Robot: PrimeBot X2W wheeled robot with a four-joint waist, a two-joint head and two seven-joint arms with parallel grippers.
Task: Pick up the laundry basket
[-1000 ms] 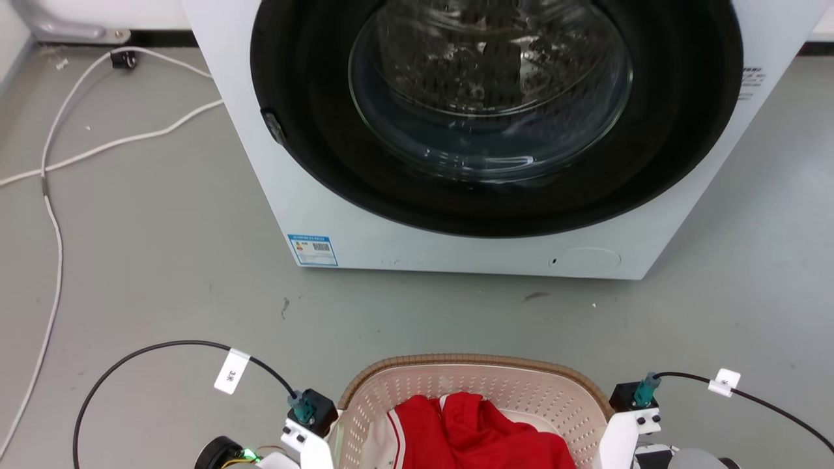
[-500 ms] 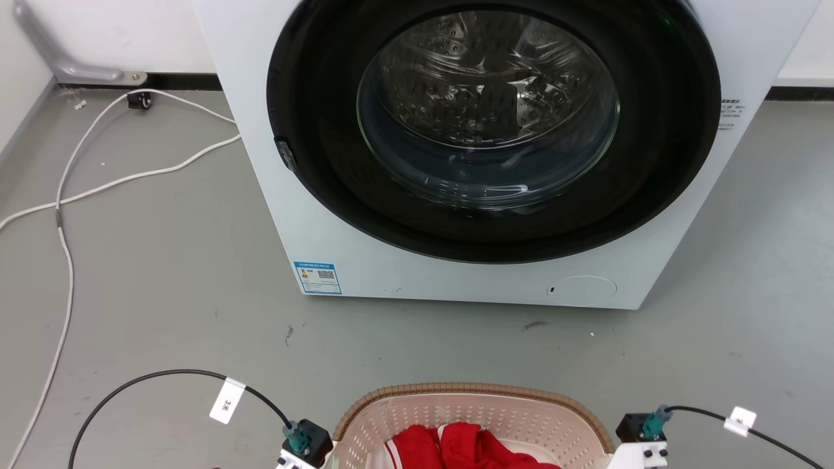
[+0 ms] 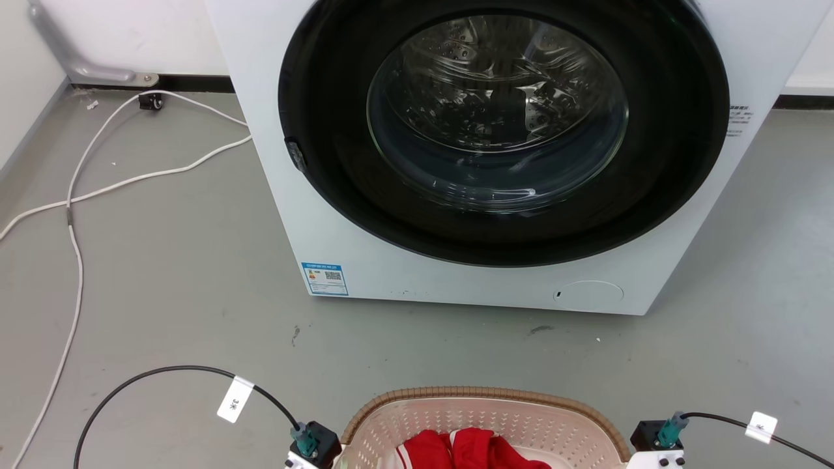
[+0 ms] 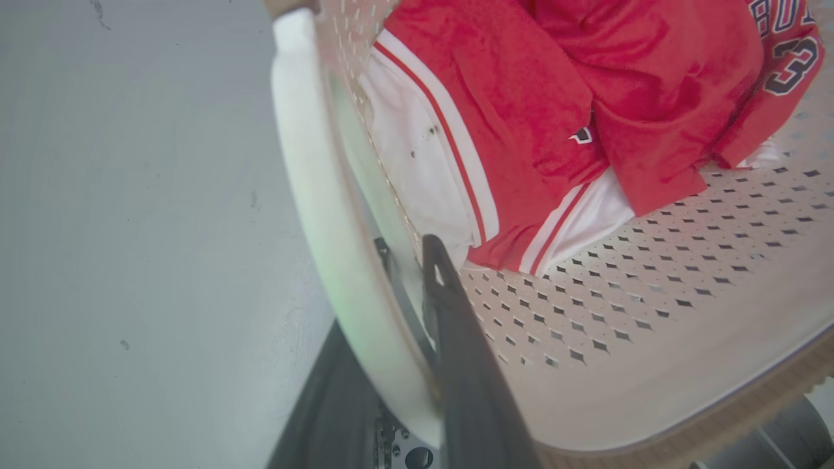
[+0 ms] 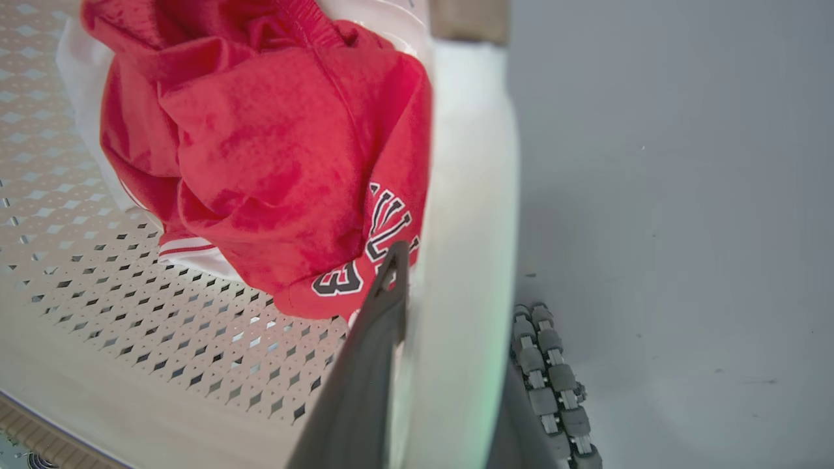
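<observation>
The laundry basket (image 3: 485,407), cream with perforated walls and a brown woven rim, sits at the bottom middle of the head view with my two wrists at its sides. A red and white jersey (image 4: 554,111) lies inside it. My left gripper (image 4: 391,286) is shut on the basket's white left handle (image 4: 313,215), one dark finger (image 4: 456,339) inside the wall. My right gripper (image 5: 456,286) is shut on the white right handle (image 5: 469,195), its inner finger (image 5: 378,339) against the jersey (image 5: 273,163). Whether the basket touches the floor cannot be told.
A white front-loading washer (image 3: 469,286) with its round dark door (image 3: 502,124) closed stands just beyond the basket. White cables (image 3: 71,215) trail over the grey floor at the left. Black cables (image 3: 163,374) loop from both wrists. Grey wheel rollers (image 5: 554,384) show beside the right handle.
The whole head picture has shifted down and slightly right, so the camera has moved. The basket stays held between both wrists, lower in the frame now.
</observation>
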